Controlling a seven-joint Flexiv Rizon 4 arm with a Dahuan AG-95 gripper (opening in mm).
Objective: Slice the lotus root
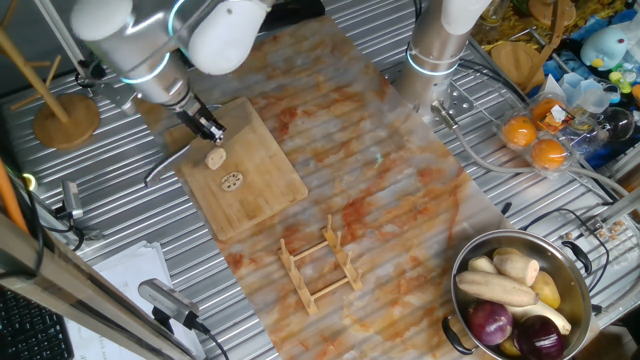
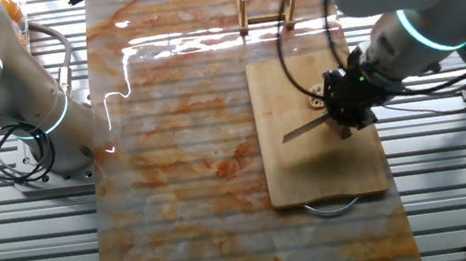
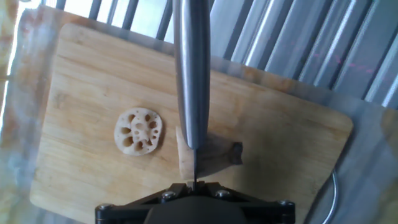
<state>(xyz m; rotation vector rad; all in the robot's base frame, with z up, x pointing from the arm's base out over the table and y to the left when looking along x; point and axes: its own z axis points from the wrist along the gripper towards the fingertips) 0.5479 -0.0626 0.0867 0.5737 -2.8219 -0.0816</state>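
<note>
The hand (image 1: 210, 128), gripping a knife (image 3: 189, 74), is just above the lotus root (image 3: 205, 157); a slice (image 3: 139, 131) is lying beside (same cutting board (image 3: 74, 87)).

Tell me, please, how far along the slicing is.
Done: one slice lies flat on the board. In hand: the gripper holds the knife, its blade over the root chunk. Left: the rest of that chunk is uncut.

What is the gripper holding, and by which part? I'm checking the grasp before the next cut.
The gripper holds a knife by its blade, near the handle; the handle points away from the hand, the blade's edge resting on the lotus root.
</note>
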